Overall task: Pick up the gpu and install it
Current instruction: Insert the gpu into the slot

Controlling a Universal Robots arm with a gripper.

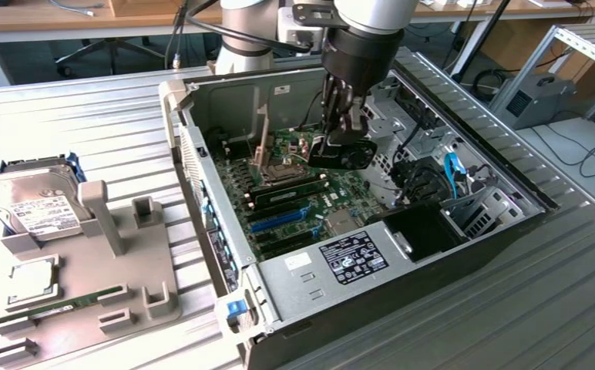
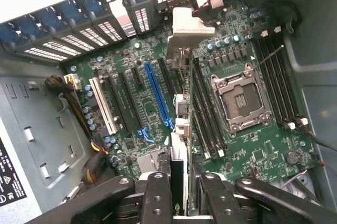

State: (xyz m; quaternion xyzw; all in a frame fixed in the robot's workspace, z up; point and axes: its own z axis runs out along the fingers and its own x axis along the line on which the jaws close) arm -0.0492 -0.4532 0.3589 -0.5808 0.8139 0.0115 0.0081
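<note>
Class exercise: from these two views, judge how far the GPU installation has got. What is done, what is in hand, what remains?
Done: the gpu is picked up, gripped edge-on by the gripper.

In hand: the arm holds the card inside the open computer case, above the motherboard, roughly over the expansion slots near the blue slot.

Left: the card is not yet seated; the slots look empty.

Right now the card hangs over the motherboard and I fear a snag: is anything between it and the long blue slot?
Nothing visible. The gripper holds the gpu edge-down above the motherboard; the blue slot beside it lies bare.
</note>
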